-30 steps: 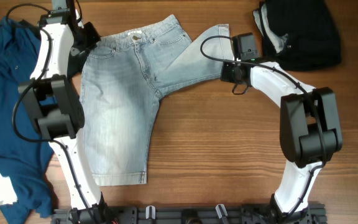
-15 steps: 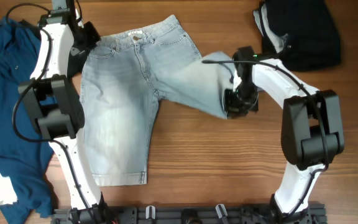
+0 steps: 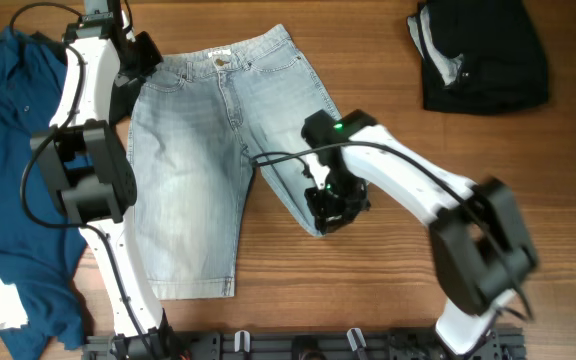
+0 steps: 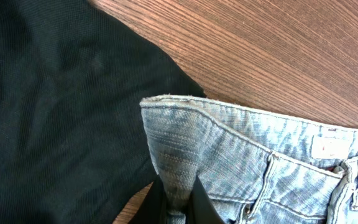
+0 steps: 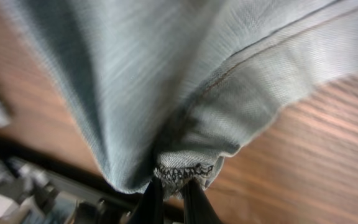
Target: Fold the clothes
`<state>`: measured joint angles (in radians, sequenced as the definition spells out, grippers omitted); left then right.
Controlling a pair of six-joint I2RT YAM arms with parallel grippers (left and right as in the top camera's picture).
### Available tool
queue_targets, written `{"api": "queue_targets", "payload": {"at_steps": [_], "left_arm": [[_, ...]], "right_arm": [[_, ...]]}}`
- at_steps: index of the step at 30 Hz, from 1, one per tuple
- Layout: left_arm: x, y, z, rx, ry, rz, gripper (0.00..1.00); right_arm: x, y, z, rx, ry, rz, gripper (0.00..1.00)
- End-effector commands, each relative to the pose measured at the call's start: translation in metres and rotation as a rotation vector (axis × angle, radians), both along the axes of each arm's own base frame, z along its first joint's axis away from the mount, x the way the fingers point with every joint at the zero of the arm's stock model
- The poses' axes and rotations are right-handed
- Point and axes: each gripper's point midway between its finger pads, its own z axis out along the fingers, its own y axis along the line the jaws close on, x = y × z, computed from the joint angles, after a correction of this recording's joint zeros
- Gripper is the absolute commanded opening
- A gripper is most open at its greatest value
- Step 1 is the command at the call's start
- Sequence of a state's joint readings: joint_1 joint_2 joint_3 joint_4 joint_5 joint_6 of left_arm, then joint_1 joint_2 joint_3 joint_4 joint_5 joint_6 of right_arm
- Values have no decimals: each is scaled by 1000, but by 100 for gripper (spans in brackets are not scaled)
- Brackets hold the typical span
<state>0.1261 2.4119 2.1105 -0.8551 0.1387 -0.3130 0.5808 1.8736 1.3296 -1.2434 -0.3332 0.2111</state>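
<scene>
The pale blue denim shorts lie on the wooden table, waistband at the far side. My left gripper is shut on the waistband's left corner. My right gripper is shut on the hem of the right leg and holds it lifted over the table, right of the crotch. The royal-blue shirt lies at the left; the dark cloth in the left wrist view is a separate garment. A black garment lies at the back right.
The table's front edge carries a black rail with clips. A white label shows on the blue shirt at the front left. Bare wood stretches in front of the right arm.
My right gripper has carried the right leg's hem from the back right toward the front and left, down to beside the crotch. The left gripper has stayed on the waistband corner.
</scene>
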Motion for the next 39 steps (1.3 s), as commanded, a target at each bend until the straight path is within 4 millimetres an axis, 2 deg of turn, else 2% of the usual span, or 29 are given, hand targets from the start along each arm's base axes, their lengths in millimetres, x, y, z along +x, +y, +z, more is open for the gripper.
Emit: {"api": "queue_targets", "payload": {"at_steps": [1,2,6,10,15,18,19,22,24,28,32,35,38,39], "left_arm": [[4,-2,16,2,-38,5,4],[4,-2,16,2,-38,5,4],[4,-1,16,3,-38,6,4],[5,-1,16,3,-40,5,4],[8,-1,18,5,-56,5,4],[9,-1,18,5,-58,5,4],[9,-1,18,5,-58,5,4],[9,-1,18,5,-58,5,4],[9,-1,18,6,-58,5,4],[9,-1,18,6,-58,5,4],[9,4,18,31,-59,13,4],[11,4,19,35,-69,15,4],[11,4,21,34,-68,15,4],[8,4,24,35,-64,13,11]], "right_arm": [[-7,1,54,104,-104,-8,14],[-8,0,63,118,-126,-8,25],[-4,-7,88,134,-239,-47,51],[14,-11,91,110,-327,-84,55],[119,-32,90,-15,-705,-250,63],[156,-26,80,33,-775,-231,67],[167,-24,63,47,-762,-199,70],[170,-28,21,37,-658,-182,72],[165,-28,-21,31,-547,-172,73],[152,-27,-62,13,-431,-156,73],[141,-29,-69,-1,-380,-167,76],[152,-25,-67,19,-426,-162,81],[165,-21,-66,38,-479,-155,81],[167,-24,-66,22,-492,-155,81]]}}
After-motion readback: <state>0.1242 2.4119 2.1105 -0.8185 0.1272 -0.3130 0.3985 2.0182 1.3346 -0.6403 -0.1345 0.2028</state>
